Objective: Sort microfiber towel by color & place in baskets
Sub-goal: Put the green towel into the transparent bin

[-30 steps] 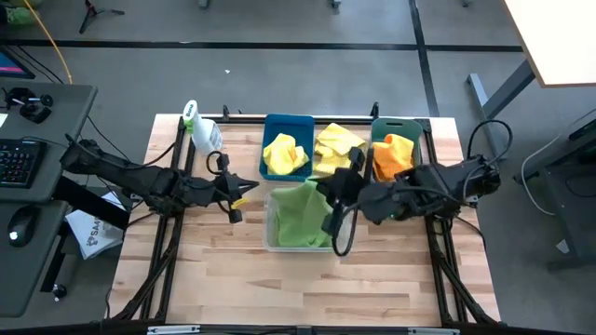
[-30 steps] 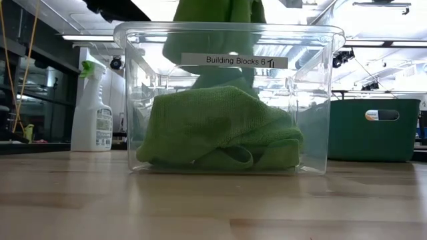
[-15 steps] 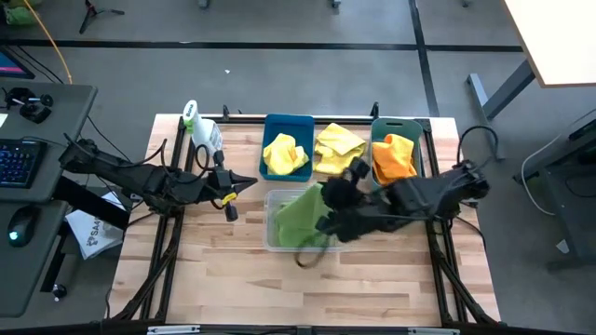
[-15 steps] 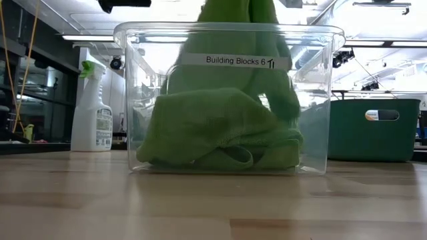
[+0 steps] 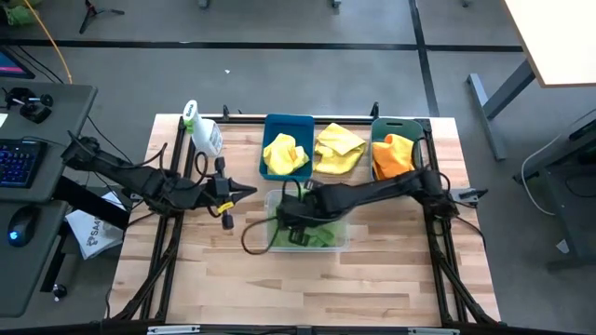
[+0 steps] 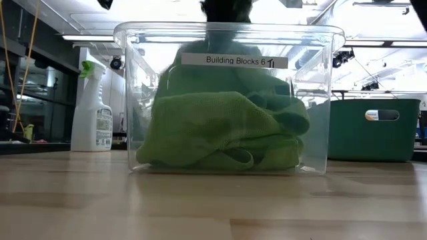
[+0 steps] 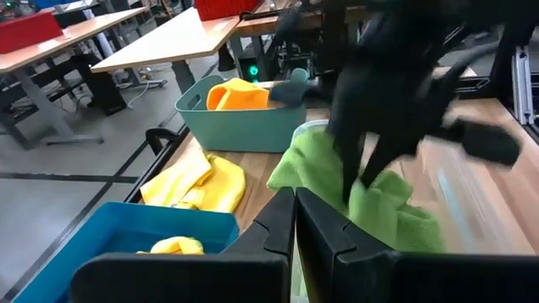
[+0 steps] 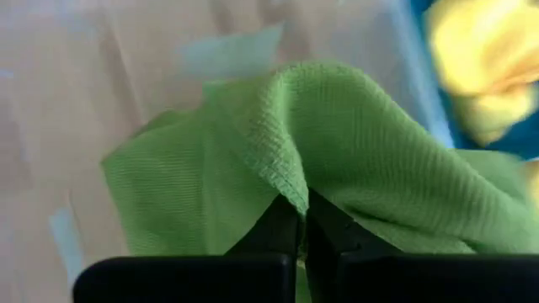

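My right gripper (image 5: 294,221) reaches from the table's right down into the clear basket (image 5: 272,244), shut on a green microfiber towel (image 8: 337,143). That towel lies draped over another green towel (image 6: 213,133) on the basket's bottom. A yellow towel (image 5: 284,153) sits in the blue basket (image 5: 288,120). An orange towel (image 5: 393,154) is in the teal basket (image 5: 398,124). Another yellow towel (image 5: 337,148) lies on the table between those two baskets. My left gripper (image 5: 244,191) is shut and empty, left of the clear basket. My right gripper pinches a raised fold of the green towel (image 8: 292,187) between its two fingers, coming from above and pointing down into the clear basket. The towel spreads slack around the fingers (image 7: 360,160) and rests on the green towel beneath it.
A white spray bottle with a green top (image 5: 201,131) stands near the table's far left corner. The three baskets crowd the table's middle and far side. Bare wood (image 5: 307,284) lies along the near edge.
My right gripper has swung toward the table's left and gone down into the clear basket, still shut on the green towel. The towel, which hung above the basket, has sunk onto the green pile inside.
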Robot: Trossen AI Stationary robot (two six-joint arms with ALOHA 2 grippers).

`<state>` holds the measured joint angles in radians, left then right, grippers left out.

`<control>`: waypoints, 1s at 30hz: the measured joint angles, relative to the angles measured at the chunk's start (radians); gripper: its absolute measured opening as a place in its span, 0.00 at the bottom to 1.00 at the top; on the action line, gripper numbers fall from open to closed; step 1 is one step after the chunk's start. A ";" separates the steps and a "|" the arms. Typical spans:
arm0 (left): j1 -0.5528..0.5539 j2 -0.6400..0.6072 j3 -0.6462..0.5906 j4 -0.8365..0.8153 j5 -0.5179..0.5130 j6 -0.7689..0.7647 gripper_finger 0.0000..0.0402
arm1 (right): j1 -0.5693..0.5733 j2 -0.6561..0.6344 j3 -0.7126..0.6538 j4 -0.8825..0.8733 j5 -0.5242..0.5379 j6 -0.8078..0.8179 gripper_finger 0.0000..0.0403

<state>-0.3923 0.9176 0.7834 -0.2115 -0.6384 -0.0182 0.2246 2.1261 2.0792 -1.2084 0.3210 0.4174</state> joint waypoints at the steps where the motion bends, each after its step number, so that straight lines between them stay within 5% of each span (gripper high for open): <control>1: -0.007 0.000 0.000 0.000 -0.005 -0.005 0.00 | -0.012 0.012 0.000 0.003 -0.038 0.012 0.00; 11: -0.079 0.000 0.000 -0.002 -0.010 -0.050 0.00 | -0.093 0.031 0.000 0.052 -0.063 0.418 0.00; 30: -0.174 -0.037 0.000 -0.009 -0.061 -0.059 0.00 | 0.033 0.093 0.002 -0.006 -0.088 0.596 0.00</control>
<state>-0.5659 0.8807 0.7834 -0.2204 -0.6996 -0.0772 0.2571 2.2187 2.0808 -1.2141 0.2333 1.0129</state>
